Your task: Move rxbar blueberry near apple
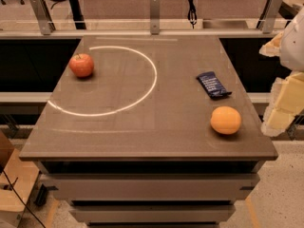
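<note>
**Far left.** Round red apple with an orange-yellow blush [81, 64], standing on the grey-brown rectangular worktop [142, 137] toward its rear left corner. Nothing touches it.

**Left to centre.** Thin pale arc [153, 77] curving across the worktop. I cannot tell whether it is a marking or a reflection.

**Right of centre.** Small flat bar in a dark navy-blue wrapper, the rxbar blueberry [213, 85]. It lies flat on the worktop, well apart from the apple.

**Right, nearer the front.** Plain orange round fruit [226, 120], near the bar but not touching it.

**Far right edge.** Pale cream, blocky gripper [281, 109], off the worktop's right side and about level with the bar, partly cut off from view. It is spread wide open. The bar is not in it.

**Hazards, as I judge them.**
- The bar is thin and sits low, so a grasp that comes down too high would close on air, and one that lands off-centre would skid the wrapper sideways.
- The orange fruit sits close by, so a wide approach from the front right could nudge it and set it rolling.
- The long carry across the worktop could end with the bar bumping the apple, which would roll easily.
- The two round fruits could be mistaken for each other, which would put the bar in the wrong place.

**Condition of the bar.** The wrapper is dark and slightly glossy, with faint white print. Its long axis is skewed, with the far end leaning left. The near end looks slightly crimped.
</note>
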`<state>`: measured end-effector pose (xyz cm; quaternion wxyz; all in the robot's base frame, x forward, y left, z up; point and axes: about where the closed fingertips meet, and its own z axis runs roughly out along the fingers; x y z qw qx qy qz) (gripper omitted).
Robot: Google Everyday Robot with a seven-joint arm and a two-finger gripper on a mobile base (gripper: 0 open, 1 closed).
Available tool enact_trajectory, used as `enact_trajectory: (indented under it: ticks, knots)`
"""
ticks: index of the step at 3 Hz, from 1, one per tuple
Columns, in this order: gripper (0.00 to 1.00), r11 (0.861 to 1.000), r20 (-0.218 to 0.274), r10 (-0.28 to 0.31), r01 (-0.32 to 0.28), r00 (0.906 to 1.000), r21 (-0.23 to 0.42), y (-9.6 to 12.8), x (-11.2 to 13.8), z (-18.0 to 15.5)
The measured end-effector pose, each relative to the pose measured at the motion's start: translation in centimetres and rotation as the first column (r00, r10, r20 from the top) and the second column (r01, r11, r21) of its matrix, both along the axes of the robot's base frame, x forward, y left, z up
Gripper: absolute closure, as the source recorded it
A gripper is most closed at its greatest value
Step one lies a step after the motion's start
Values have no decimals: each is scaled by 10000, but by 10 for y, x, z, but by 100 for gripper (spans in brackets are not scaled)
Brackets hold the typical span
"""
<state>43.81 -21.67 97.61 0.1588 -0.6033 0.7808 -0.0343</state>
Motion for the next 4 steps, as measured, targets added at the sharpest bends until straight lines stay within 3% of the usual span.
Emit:
enact_trajectory:
  ticks: [2, 3, 4]
  knots:
    - [0, 9996, 169, 31, -36, 9999, 283, 1, 3, 2]
    - [0, 9874, 492, 265, -338, 9984, 1544, -3, 24, -1]
    - [0, 9486, 854, 594, -828, 9946, 3054, 11, 50, -3]
